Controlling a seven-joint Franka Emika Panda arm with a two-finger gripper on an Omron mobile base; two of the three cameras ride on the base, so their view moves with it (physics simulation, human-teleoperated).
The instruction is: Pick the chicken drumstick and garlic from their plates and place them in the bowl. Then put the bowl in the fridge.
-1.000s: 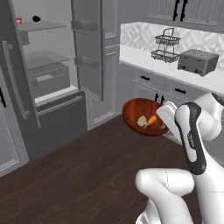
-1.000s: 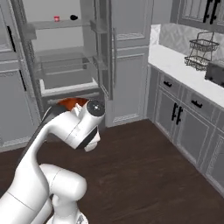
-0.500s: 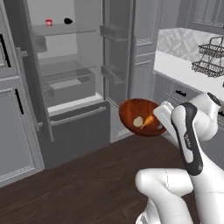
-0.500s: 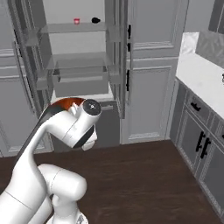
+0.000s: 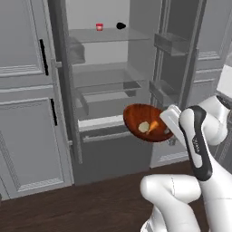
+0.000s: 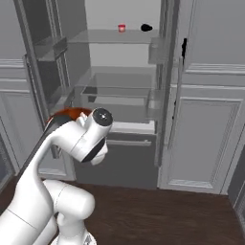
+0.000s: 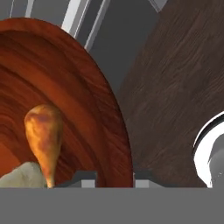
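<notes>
Reddish-brown glossy wooden bowl [image 5: 147, 123], pinched at its rim by the closed gripper [image 7: 114, 177], could tip, spilling orange-brown drumstick [image 7: 43, 135] and pale garlic bulb [image 7: 24, 176] before the open fridge [image 5: 108, 86].

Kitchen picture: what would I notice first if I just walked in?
The shiny reddish-brown wooden bowl held up by the white robot's gripper, with the chicken drumstick and garlic inside. Right behind it, the fridge stands wide open, with a small red cup on its top shelf.

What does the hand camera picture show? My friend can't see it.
A shiny reddish-brown wooden bowl, gripped at its rim by the gripper, holds an orange-brown chicken drumstick with pale garlic beside it. Dark wood floor lies beyond.
</notes>
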